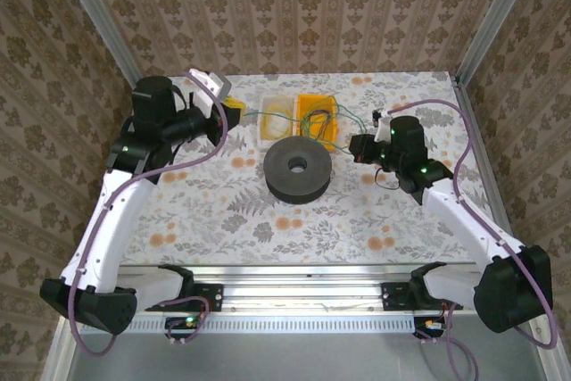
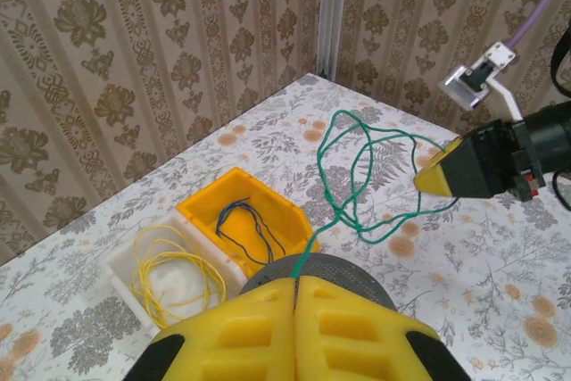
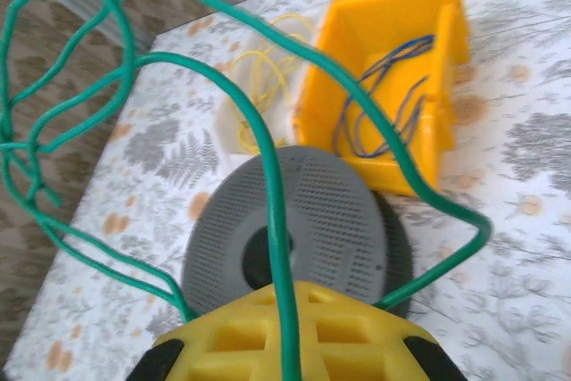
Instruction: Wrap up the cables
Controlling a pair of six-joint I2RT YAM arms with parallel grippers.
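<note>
Yellow bin (image 2: 203,194) holds dark cable (image 2: 219,227) — white bin (image 2: 120,265) holds yellow cable (image 2: 178,256).

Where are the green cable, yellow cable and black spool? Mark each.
green cable (image 3: 279,247): right wrist view, strand crossing spool.
yellow cable (image 2: 178,257): left wrist view, coil strand.
black spool (image 1: 278,167): top external view, upper face.

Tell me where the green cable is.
The green cable is strung in loops between the left tool and right tool, in the top view over the orange bin, just beyond the black spool.
</note>
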